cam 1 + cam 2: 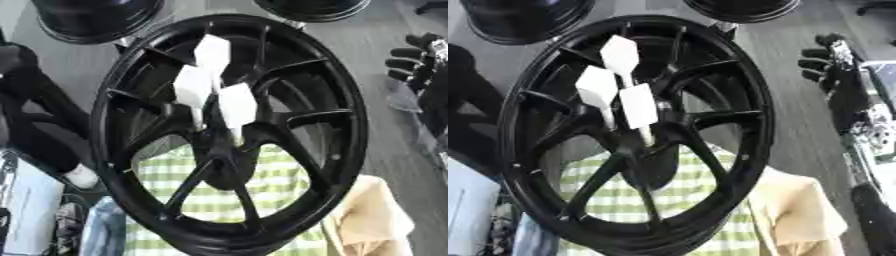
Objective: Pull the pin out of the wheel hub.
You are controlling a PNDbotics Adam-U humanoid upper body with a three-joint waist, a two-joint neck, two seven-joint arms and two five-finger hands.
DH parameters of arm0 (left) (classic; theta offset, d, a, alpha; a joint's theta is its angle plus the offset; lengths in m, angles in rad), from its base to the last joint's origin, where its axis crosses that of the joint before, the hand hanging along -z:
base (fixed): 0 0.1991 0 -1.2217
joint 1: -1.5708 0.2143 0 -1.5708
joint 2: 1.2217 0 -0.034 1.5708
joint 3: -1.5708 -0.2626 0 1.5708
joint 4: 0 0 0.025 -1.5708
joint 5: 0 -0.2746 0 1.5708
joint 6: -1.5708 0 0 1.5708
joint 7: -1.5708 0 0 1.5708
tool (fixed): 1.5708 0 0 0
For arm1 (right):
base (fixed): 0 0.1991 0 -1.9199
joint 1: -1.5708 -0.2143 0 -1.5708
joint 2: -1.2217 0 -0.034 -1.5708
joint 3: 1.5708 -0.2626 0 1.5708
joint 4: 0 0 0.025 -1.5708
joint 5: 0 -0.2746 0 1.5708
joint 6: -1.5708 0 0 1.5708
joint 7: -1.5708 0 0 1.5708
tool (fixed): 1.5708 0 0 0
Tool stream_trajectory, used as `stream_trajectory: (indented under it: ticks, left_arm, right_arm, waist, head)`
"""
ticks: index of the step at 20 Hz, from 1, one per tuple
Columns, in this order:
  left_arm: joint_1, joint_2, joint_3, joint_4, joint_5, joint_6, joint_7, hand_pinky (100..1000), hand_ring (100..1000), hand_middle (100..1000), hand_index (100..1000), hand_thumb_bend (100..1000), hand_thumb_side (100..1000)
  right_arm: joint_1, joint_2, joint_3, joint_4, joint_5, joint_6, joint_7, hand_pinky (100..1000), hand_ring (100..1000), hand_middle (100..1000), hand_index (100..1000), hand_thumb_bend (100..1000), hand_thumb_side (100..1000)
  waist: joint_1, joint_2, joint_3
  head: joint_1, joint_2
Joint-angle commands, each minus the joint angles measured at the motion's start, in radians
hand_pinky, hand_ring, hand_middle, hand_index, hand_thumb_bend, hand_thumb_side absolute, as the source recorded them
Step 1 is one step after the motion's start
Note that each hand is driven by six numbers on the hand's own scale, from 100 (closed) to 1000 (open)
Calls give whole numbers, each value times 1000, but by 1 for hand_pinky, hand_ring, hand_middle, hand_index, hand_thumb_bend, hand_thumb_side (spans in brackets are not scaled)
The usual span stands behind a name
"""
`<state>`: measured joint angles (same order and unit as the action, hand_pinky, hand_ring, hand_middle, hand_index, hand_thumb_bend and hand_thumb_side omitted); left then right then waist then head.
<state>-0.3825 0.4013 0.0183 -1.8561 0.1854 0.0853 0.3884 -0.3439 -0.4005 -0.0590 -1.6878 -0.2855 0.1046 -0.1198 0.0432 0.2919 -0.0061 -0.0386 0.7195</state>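
Your right hand (833, 67) is hanging off to the side with the fingers open, holding nothing. It's well apart from the wheel hub (229, 135), which sits to the hand's left and fills most of the frame: a big black spoked rim, tilted toward the camera. Three white pins (216, 82) with thick block-like tops stick out of the middle where the spokes meet, bunched close together, farther from your hand than the rim's near edge.

Through the spokes you can see a green and white checked cloth (262, 180), and below your hand there's a tan cloth (798, 210) beside the rim. Two more black rims (96, 17) sit at the far edge.

The right eye view shows your hand plus the forearm running down; the left eye view catches the fingers and much of the hand at the frame edge. Your left hand doesn't show anywhere.
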Motion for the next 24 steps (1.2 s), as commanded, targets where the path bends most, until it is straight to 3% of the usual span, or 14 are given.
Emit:
stream_trajectory:
  ticks: [1,6,10,12,17,22,24]
  left_arm:
    - [-65,99,-28,-50,-39,7,-40,761,673,794,795,239,709]
    - [-194,230,-109,-77,-77,51,-120,766,679,806,809,235,688]
    - [-225,313,-98,-74,-30,69,-165,766,679,806,809,235,688]
    - [-250,346,-117,-98,-31,83,-185,777,698,804,823,261,678]
    - [-379,479,-244,-132,-79,159,-266,790,724,808,836,256,718]
    - [-501,604,-370,-144,-19,235,-343,802,740,817,852,250,752]
    - [-543,623,-416,-144,9,254,-372,807,745,819,857,265,758]
  right_arm:
    - [1,-30,-13,-22,7,-3,-7,841,768,709,856,100,818]
    - [13,-37,-23,-24,9,-4,-17,841,768,708,856,100,819]
    - [11,-34,-23,-25,8,-4,-19,841,768,708,856,100,819]
    - [16,-45,-17,-24,13,-2,-16,840,768,708,855,100,821]
    - [17,-54,-13,-28,25,0,-12,840,768,708,855,100,824]
    - [10,-46,-4,-34,29,2,-5,840,768,709,855,100,825]
    - [8,-43,-1,-35,30,3,-2,840,768,709,855,100,824]
  waist:
    - [3,-18,-2]
    - [12,-22,-1]
    - [9,-19,-4]
    - [29,-26,-11]
    - [42,-20,-20]
    - [36,-13,-38]
    - [35,-13,-44]
  head:
    - [-7,2]
    - [-9,8]
    - [-5,6]
    - [-25,7]
    - [-45,-6]
    - [-37,-15]
    - [-38,-18]
